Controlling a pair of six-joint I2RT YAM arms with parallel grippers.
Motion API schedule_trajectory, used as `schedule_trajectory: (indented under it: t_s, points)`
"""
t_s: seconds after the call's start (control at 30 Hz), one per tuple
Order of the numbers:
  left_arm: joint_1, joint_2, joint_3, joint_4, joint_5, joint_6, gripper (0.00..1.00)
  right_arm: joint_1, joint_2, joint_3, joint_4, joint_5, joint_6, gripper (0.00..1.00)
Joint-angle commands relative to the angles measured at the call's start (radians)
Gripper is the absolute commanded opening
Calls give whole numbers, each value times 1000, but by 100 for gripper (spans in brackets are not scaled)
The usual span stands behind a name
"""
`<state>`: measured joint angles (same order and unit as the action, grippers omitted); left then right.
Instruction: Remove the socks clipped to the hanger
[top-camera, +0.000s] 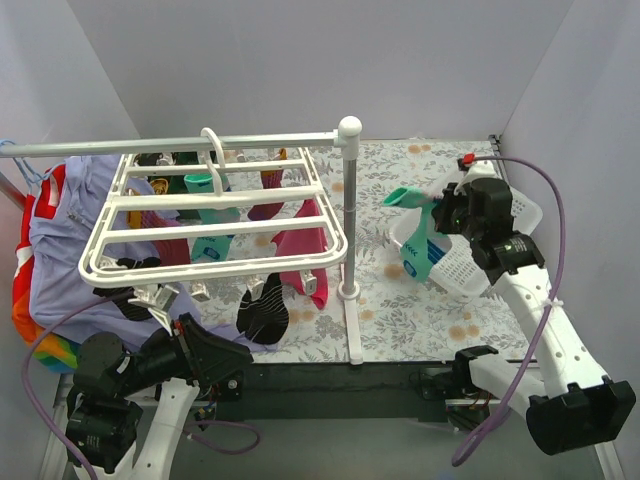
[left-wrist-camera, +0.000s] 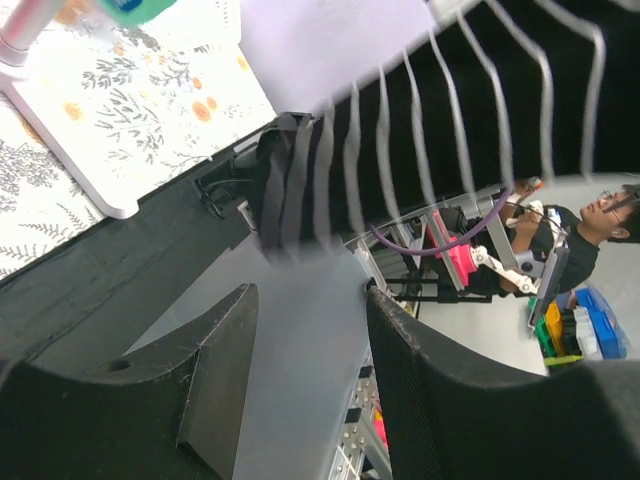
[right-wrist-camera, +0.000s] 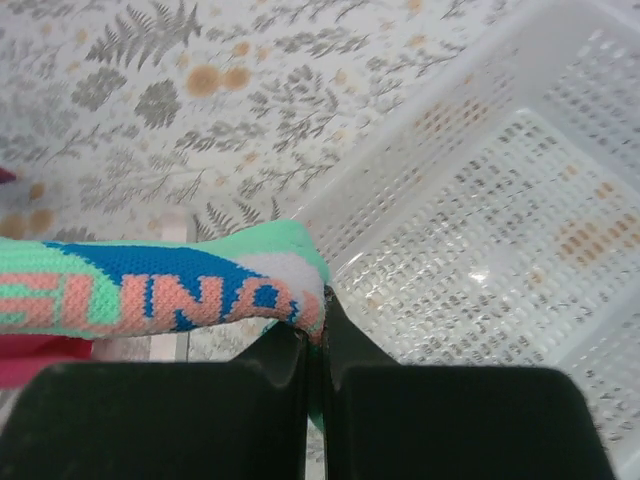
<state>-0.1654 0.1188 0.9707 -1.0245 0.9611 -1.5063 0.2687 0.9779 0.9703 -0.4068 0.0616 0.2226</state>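
Observation:
The white hanger (top-camera: 260, 228) hangs from the rail at the left. Socks are clipped under it: a teal one (top-camera: 210, 245), a magenta one (top-camera: 305, 255) and a black striped one (top-camera: 263, 308) at the front edge. My left gripper (top-camera: 240, 355) is raised, just in front of the black sock. In the left wrist view the left gripper (left-wrist-camera: 308, 295) is open and holds nothing, with the striped black sock (left-wrist-camera: 450, 120) above its fingertips. My right gripper (top-camera: 447, 212) is shut on a teal-green sock (top-camera: 418, 240) that dangles over the basket. The right wrist view shows the gripper (right-wrist-camera: 315, 322) pinching that sock (right-wrist-camera: 150, 290).
A white mesh basket (top-camera: 505, 255) stands at the right, seen close below the right wrist (right-wrist-camera: 500, 230). The grey rail's pole (top-camera: 350, 210) rises mid-table on a white base (top-camera: 354, 335). A lavender shirt (top-camera: 60, 240) and a rainbow garment (top-camera: 40, 345) hang far left.

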Motion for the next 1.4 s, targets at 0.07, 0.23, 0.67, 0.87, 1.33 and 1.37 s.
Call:
schedule_trajectory:
  t_s: [0.07, 0.23, 0.67, 0.87, 1.33, 1.37]
  points:
    - [6, 1, 16, 9, -53, -15, 47, -74, 103, 250, 23, 194, -69, 1]
    - [6, 4, 16, 17, -70, -17, 47, -103, 212, 382, 25, 328, -112, 1]
    - [7, 10, 19, 6, -99, 0, 47, -121, 269, 314, -66, 203, -103, 70]
    - [6, 8, 8, 12, -94, 1, 47, -10, 138, 150, -63, -11, -75, 76]
    - [6, 8, -7, 24, -81, -5, 48, 493, -353, -301, 278, -491, 170, 76]
    - [6, 10, -7, 23, -81, -3, 48, 521, -369, -315, 313, -488, 197, 76]
